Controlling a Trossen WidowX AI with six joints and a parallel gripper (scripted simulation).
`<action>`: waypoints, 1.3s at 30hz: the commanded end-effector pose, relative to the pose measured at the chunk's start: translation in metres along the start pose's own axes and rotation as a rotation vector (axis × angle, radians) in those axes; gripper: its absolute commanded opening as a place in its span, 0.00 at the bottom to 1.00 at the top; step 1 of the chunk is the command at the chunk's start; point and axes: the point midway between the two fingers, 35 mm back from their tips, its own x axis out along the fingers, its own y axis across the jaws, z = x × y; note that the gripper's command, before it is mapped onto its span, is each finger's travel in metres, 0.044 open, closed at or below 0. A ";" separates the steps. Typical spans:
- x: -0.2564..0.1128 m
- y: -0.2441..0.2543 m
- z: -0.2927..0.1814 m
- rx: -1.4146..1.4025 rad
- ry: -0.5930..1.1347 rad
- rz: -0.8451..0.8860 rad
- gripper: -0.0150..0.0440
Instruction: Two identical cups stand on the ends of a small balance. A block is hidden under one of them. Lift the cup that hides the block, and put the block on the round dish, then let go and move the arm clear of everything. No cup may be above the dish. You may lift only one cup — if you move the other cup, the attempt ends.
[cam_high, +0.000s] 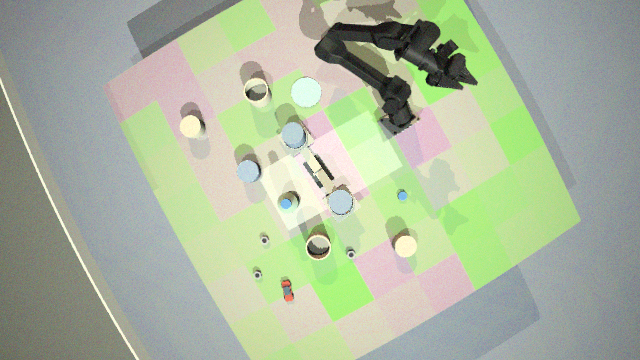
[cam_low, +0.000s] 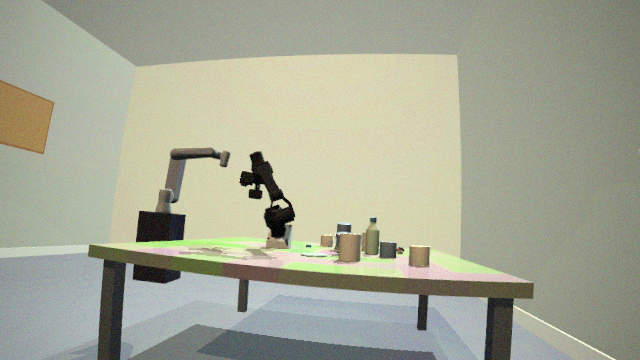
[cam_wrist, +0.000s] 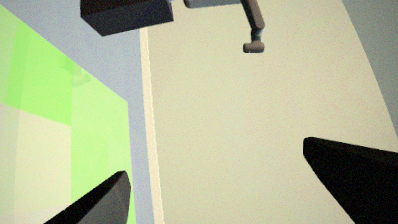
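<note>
A small balance bears two blue-grey cups. The upper-left cup stands at one end, and the lower-right cup at the other. In the exterior view the lower-right cup's top appears higher, so the balance looks tipped down toward the upper-left cup. The block is hidden from view. The pale round dish lies near the upper-left cup, with nothing on it. My gripper is wide open and empty, raised above the table's upper-right part, away from both cups and the dish.
Near the balance stand a third blue-grey cylinder, a blue-capped bottle and two open cream cups. Farther out are cream cylinders, a red toy car and a small blue piece.
</note>
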 end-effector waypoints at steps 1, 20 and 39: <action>0.003 -0.004 -0.015 0.105 0.079 0.006 1.00; 0.001 -0.009 -0.090 0.634 0.457 -0.042 1.00; -0.024 0.000 -0.161 1.131 0.851 -0.198 1.00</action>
